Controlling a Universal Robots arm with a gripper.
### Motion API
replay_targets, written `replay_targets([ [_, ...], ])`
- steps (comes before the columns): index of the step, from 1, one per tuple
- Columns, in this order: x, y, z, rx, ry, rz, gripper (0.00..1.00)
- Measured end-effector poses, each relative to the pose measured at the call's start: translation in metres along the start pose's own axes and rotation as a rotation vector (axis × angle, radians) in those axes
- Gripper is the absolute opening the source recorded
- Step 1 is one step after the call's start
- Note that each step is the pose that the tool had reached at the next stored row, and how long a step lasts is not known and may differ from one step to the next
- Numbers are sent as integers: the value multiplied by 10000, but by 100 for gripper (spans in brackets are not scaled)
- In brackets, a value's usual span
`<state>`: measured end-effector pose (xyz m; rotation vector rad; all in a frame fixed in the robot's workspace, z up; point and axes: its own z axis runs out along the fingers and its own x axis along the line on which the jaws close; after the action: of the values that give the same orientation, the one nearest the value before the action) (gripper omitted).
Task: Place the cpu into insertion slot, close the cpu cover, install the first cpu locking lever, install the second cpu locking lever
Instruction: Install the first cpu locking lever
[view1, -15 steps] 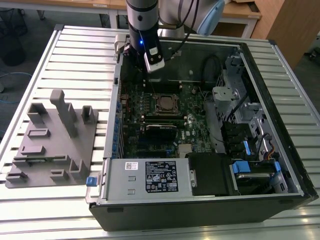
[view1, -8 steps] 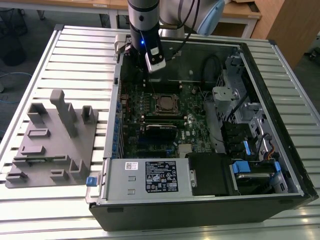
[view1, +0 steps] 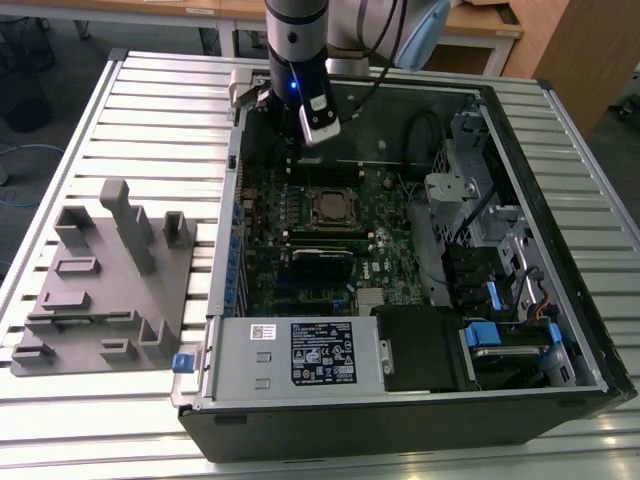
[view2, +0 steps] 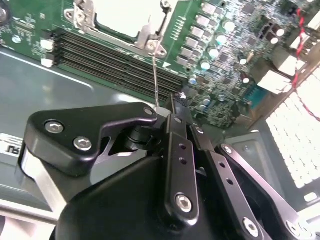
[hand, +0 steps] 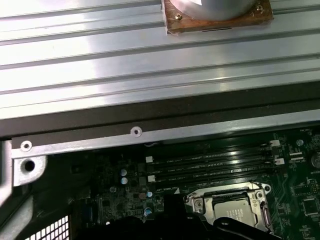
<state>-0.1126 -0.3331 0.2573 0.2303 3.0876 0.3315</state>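
In the exterior view the cpu, under its unlatched cpu cover, lies at six o'clock from our gripper. The locking lever ends at the gripper; the jaws' state we cannot tell. We'd press down steadily, then sideways to latch it.

Ribbed aluminium table across most of exterior view; long parallel slats, framed edges. Overhead light glares white on slats nearest camera. Same slatted top bright in first wrist view. Grey floor beyond table at exterior view's left, thin cable lying on it. Wooden desks along far side. Wooden cabinet panel at far corner, exterior view's right.
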Motion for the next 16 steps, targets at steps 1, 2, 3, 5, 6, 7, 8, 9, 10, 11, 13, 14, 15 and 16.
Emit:
replay_targets([
  [1, -20, 3, 1, 0, 0, 0, 10],
  [2, -41, 6, 2, 1, 2, -1, 10],
  [3, -63, 9, 3, 1, 4, 0, 10],
  [5, -107, 16, 5, 1, 6, 1, 10],
  [6, -130, 19, 6, 1, 8, 1, 10],
  [7, -150, 22, 6, 2, 9, 1, 10],
  [8, -170, 25, 7, 3, 10, 1, 10],
  [9, -189, 27, 8, 3, 11, 1, 10],
  [10, -206, 30, 9, 5, 11, 1, 10],
  [11, -221, 32, 10, 7, 10, 2, 10],
  [13, -243, 35, 11, 13, 11, 1, 10],
  [14, -246, 35, 11, 14, 10, 1, 10],
  [15, -246, 35, 11, 14, 10, 2, 10],
  [16, -247, 35, 11, 13, 9, 3, 10],
])
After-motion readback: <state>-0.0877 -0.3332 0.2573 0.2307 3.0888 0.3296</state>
